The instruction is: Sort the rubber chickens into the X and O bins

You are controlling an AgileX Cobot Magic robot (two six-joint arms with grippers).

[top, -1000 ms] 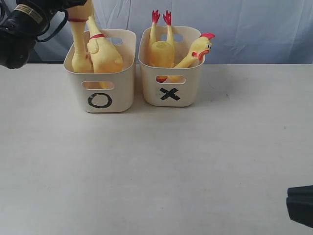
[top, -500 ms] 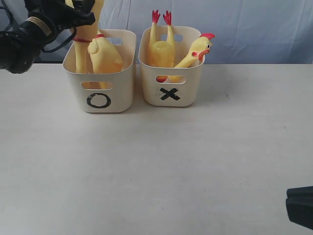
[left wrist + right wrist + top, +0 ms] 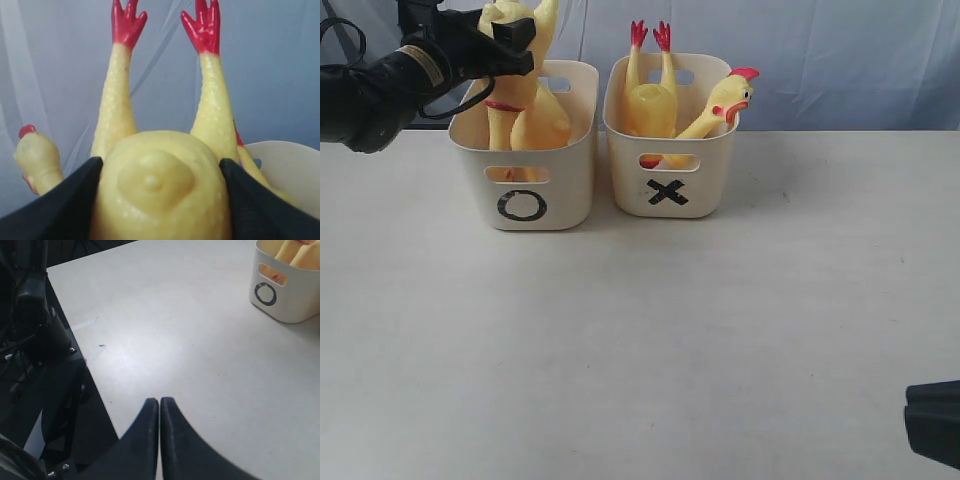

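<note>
My left gripper [image 3: 508, 38] is shut on the fat yellow body of a rubber chicken [image 3: 510, 75] that hangs head down into the O bin [image 3: 525, 205]. In the left wrist view this chicken [image 3: 160, 185] fills the gap between my left gripper's [image 3: 160, 165] black fingers, its red feet pointing away. A second chicken [image 3: 548, 120] lies in the O bin beside it. In the X bin [image 3: 670, 190] a chicken [image 3: 650, 105] stands with red feet up and another has its head [image 3: 732, 95] over the rim. My right gripper [image 3: 160, 401] is shut and empty above the table's near edge.
Both bins stand side by side at the back of the pale table [image 3: 640, 330], before a blue-grey curtain [image 3: 840, 50]. In the right wrist view the O bin [image 3: 285, 300] shows far off, and dark stands [image 3: 40, 340] lie beyond the table edge.
My left gripper has moved right and down with the chicken, lowering it head first deeper into the O bin. The right gripper has stayed still.
</note>
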